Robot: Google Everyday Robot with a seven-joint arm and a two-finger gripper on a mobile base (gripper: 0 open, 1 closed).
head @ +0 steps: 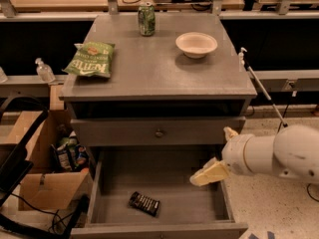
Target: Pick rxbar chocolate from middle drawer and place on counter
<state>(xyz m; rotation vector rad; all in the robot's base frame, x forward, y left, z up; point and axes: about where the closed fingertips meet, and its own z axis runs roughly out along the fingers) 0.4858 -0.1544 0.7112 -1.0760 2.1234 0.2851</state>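
Now poised with the gripper [209, 172] over the right side of the open middle drawer [164, 176], its jaws fully open, well apart from the rxbar chocolate [144, 203] lying flat down-left near the front wall, long axis slanting across the floor.

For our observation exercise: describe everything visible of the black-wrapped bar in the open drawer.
The small flat rectangular bar in a black wrapper with pale lettering lies flat, turned diagonally, on the floor of the open grey wooden drawer, left of centre, touching no wall. The cream gripper hangs over the drawer's right side, apart from it.
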